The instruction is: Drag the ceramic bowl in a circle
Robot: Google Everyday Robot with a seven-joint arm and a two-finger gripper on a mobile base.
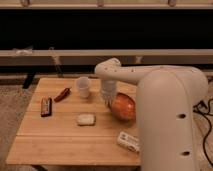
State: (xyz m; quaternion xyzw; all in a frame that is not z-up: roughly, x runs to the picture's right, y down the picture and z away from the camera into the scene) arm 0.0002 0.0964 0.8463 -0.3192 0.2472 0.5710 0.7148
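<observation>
1 ceramic bowl [125,106] | 1 cup [83,86] | gripper [108,98] at bowl rim, cup side

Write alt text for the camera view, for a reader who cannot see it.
A robot arm reaches over a wooden table, its gripper at the rim of an orange-red ceramic bowl. Nearby lie a white cup, a red item, a dark bar, a pale block and a white packet.
</observation>
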